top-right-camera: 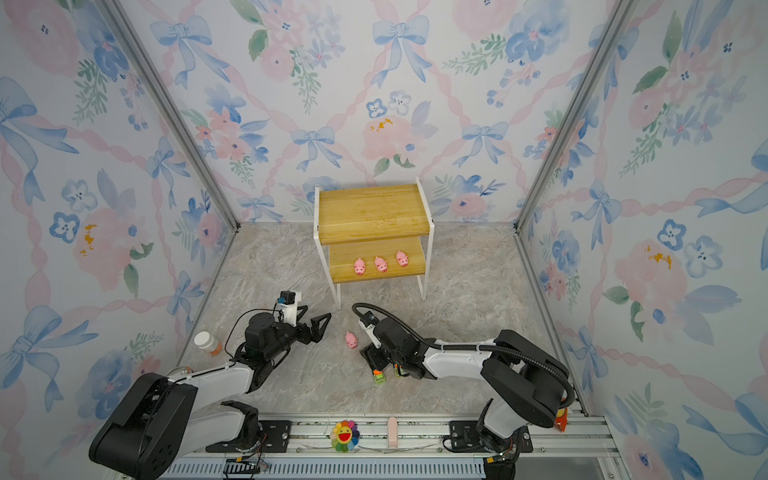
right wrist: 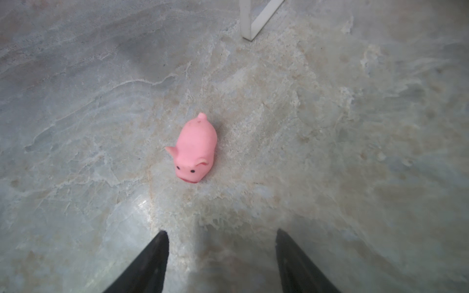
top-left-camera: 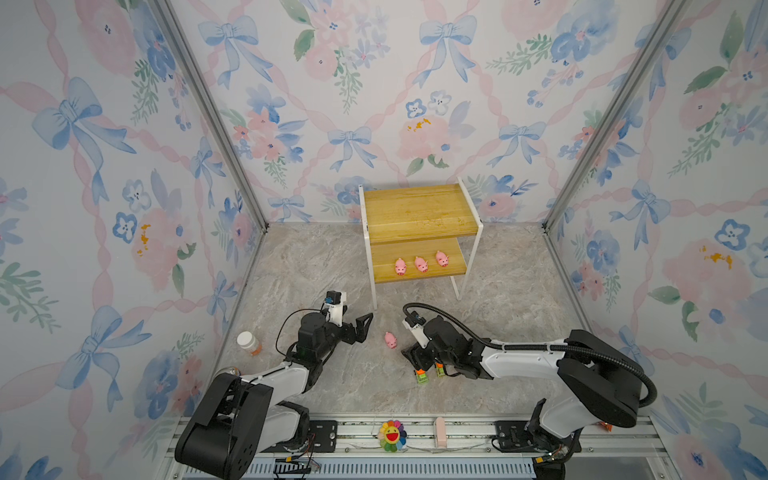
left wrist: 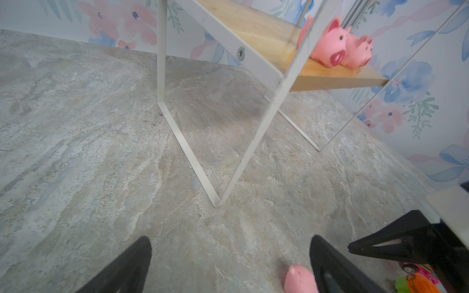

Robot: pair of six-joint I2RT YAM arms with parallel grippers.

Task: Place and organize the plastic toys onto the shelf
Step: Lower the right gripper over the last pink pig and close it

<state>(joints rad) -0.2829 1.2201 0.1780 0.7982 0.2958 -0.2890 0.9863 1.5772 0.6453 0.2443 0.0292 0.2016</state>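
Right arm's fingers (right wrist: 152, 263) stand apart, empty, short of the small pink, seemingly rubber pig (right wrist: 195, 149) lying on the marbled worktop (right wrist: 76, 101). Left arm's fingers (left wrist: 129, 269) likewise spread, empty. Risk: off-centre closure squirts the rounded pig sideways.

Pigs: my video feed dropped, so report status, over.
Both open, empty: left gripper, right gripper. On the shelf lower board, three pigs; fourth pig on table, ahead of right gripper. In the way: nothing.
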